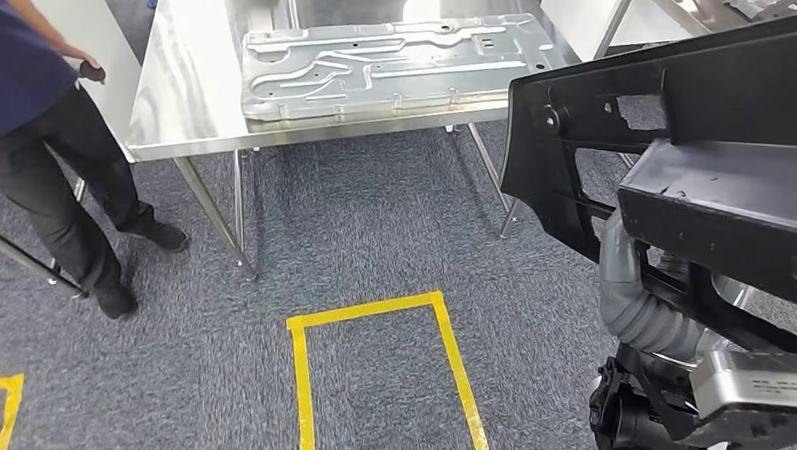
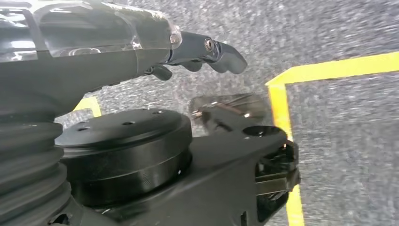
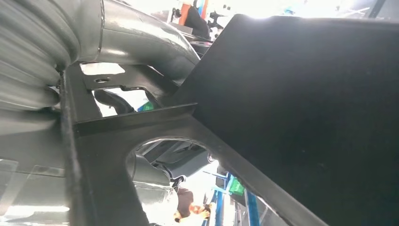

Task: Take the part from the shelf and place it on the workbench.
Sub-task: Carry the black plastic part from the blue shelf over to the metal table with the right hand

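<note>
Right robot hand at four o'clock in the head view carries the black plastic part, its grip hidden, short of the steel surface bearing a metal panel at twelve; the left wrist view shows the left robot hand released over taped carpet; the right wrist view shows the part close.

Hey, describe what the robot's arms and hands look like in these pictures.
The right arm wears a grey ribbed cover, with a silver block bearing small dark lettering lower down. In the left wrist view, the left hand has a glossy grey casing under clear plastic and darker blue-grey fingers with a round metal pin.
</note>
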